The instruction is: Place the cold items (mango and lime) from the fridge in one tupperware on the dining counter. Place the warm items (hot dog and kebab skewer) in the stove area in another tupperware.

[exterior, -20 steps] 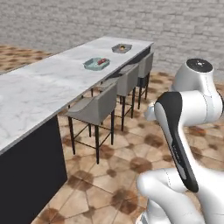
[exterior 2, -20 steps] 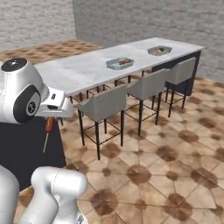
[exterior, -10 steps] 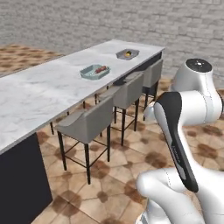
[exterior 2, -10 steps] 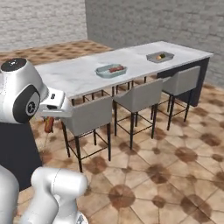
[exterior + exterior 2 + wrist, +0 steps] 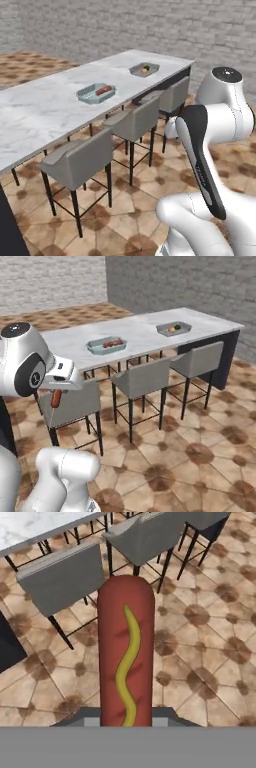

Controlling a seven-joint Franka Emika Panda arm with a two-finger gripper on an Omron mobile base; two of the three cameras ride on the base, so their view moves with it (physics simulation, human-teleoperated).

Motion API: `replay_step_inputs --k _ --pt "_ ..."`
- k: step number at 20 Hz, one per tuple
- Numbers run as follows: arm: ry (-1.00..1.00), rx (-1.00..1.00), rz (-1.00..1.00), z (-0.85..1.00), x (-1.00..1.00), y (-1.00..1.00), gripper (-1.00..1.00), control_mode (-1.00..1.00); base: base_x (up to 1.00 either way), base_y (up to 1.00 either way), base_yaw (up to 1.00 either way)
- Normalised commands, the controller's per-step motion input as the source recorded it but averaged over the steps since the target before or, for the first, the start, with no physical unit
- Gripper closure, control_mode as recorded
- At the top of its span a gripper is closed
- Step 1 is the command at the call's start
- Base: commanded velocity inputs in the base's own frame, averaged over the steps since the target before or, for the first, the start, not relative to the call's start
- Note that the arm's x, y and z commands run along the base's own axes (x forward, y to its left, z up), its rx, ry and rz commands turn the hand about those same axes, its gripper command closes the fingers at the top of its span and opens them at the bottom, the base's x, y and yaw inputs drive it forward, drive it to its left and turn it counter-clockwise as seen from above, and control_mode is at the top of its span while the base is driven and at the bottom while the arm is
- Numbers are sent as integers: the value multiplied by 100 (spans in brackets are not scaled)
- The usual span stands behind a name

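Base driven nearer along the stools (image 5: 142, 378); your end effector (image 5: 56, 390) pinches the hot dog (image 5: 125, 657), long axis hanging down from it, with the nearer tupperware (image 5: 106, 345) on the surface (image 5: 145, 331) ahead and to its left.

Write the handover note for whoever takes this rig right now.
Gripper: shut on the hot dog, which hangs over the floor by the nearest stool.
Near tupperware on the dining counter already holds something reddish, too small to name. Far tupperware holds small green and orange items.
Left: get the hot dog into the near tupperware.
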Motion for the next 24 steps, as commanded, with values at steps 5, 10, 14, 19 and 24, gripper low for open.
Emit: replay_step_inputs --k 5,10,14,19,24 --pt "0 0 0 0 0 0 100 100 74 -82 29" --pt "0 0 0 0 0 0 100 100 76 -82 51" --pt "0 0 0 0 0 0 100 100 76 -79 65" --pt "0 0 0 0 0 0 100 100 81 -75 56" --pt "0 0 0 0 0 0 100 100 85 -70 28"
